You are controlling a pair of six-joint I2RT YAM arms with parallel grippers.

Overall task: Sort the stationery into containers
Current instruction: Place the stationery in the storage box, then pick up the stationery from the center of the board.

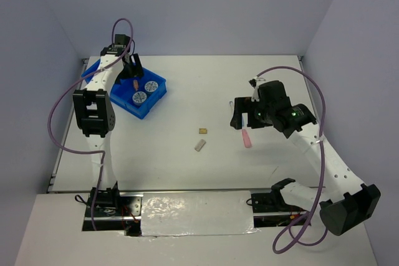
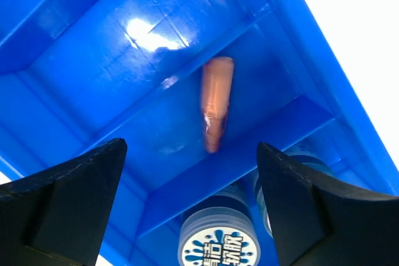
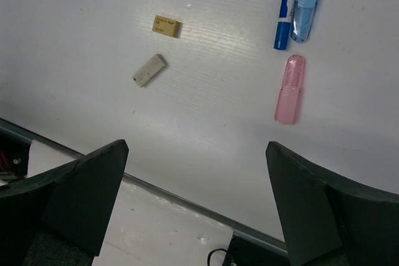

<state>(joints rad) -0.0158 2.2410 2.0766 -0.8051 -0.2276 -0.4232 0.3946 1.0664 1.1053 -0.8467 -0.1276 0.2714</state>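
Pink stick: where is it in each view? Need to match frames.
Top external: pink stick lies right of centre, mid-height.
Left wrist: not in it.
Right wrist: pink stick lies right of centre.
Shared landmark: grey block, left of the stick in both of those views.

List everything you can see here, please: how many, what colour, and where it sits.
tray: one, bright blue, far left of the table
discs: two, blue with patterned white tops, side by side in the tray
orange stick: one, orange, in the tray compartment next to the discs
pink stick: one, pink, on the table below the right arm
pens: two, one white and dark blue, one pale blue, side by side on the table just past the pink stick
grey block: one, grey, mid-table
tan block: one, tan, near the grey block but apart from it
table: one, white
left fingers: two, black, open above the tray
right fingers: two, black, open above the table, holding nothing
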